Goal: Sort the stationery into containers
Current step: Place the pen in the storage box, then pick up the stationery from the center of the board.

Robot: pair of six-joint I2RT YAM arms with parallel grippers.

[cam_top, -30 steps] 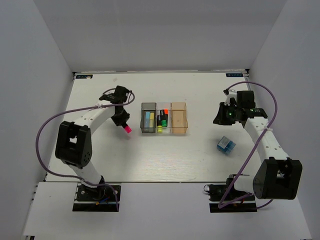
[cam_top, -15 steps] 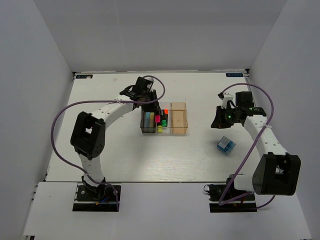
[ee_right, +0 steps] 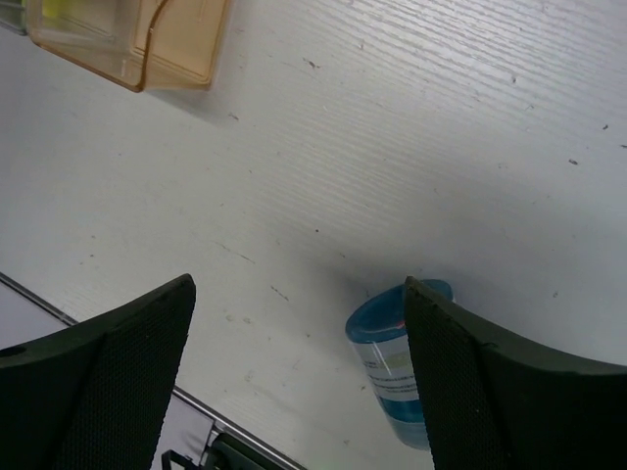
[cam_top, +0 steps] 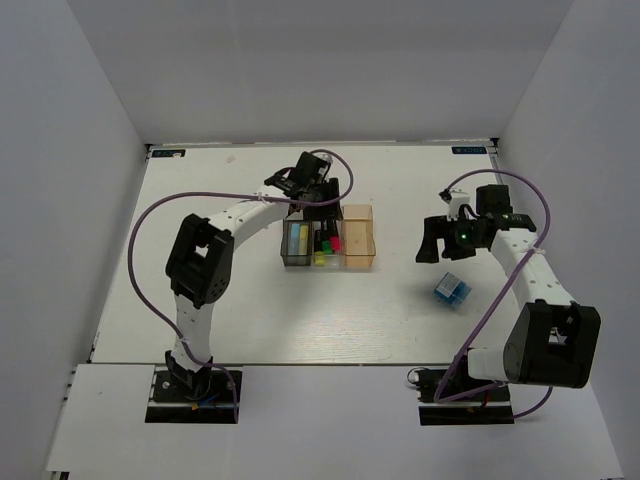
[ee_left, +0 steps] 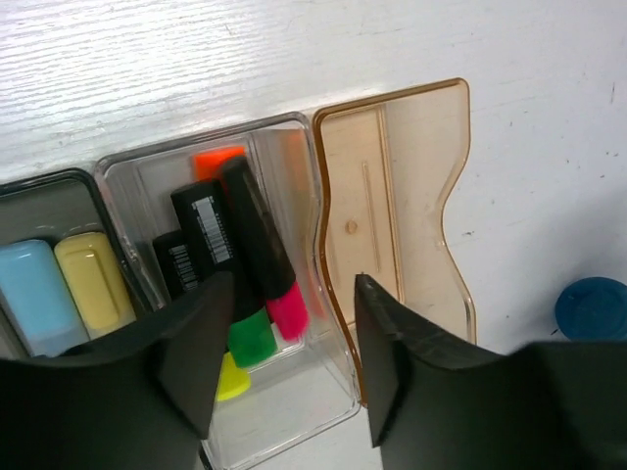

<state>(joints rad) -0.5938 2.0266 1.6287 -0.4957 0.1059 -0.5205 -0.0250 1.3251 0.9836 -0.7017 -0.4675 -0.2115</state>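
Left gripper [ee_left: 294,367], jaws apart, above clear plastic bin [ee_left: 294,426]; pink-ended black highlighter [ee_left: 257,235] lies inside. Next, probably: spread right gripper [ee_right: 294,392] takes blue-white chunky item [ee_right: 397,362].

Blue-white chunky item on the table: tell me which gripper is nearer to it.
Right. The right gripper hovers open close by the blue-white chunky item, not touching it. The left gripper is far off across the table, open above the clear bin.

The desk [ee_left: 294,49] was white with faint wood grain. The smoky grey bin [ee_left: 44,208] held a pale blue block [ee_left: 34,294] and a yellow block [ee_left: 93,284]. At its three o'clock, in the clear bin [ee_left: 304,401], black highlighters [ee_left: 257,235] showed pink, green, yellow and orange ends. The third bin [ee_left: 411,186] was orange-tan. The chunky item [ee_right: 397,367] looked blue, perhaps with a whitish label.
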